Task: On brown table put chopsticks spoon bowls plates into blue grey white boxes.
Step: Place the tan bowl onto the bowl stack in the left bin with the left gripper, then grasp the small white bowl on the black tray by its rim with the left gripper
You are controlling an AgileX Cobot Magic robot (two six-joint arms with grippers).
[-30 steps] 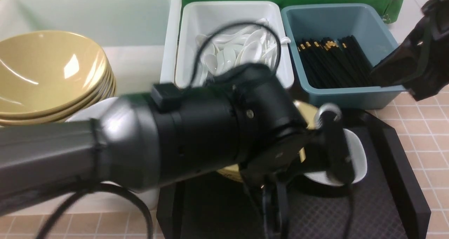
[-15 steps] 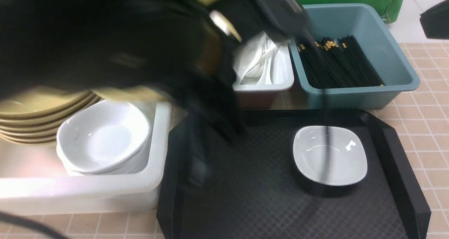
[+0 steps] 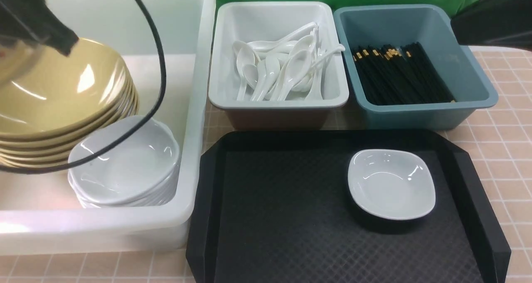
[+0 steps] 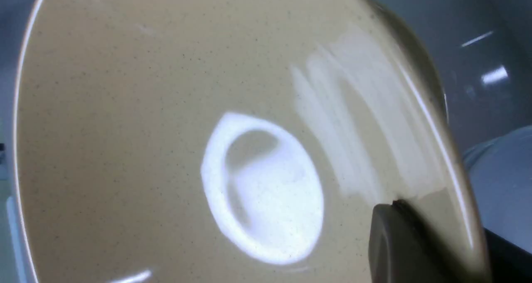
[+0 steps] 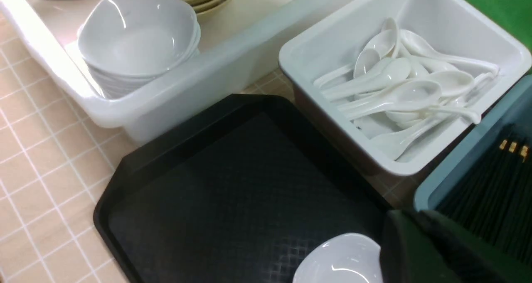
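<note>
Far left, we noted the left gripper [image 4: 390,237] high over the white tub [image 3: 203,67], pinching the rim of a yellow bowl [image 4: 166,129] above the stacked bowls [image 3: 62,104]. Plates [image 3: 124,166] sat beside them in the tub. Spoons [image 3: 278,67] filled the grey bin [image 3: 278,102] and chopsticks [image 3: 395,73] the blue bin [image 3: 415,112]. A lone plate [image 3: 390,183] lay on the black tray [image 3: 282,216]. Far right, the right gripper [image 3: 465,25] hung high, pressed together.

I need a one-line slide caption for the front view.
One white plate sits on the black tray; bowls, spoons and chopsticks lie in the bins behind.
</note>
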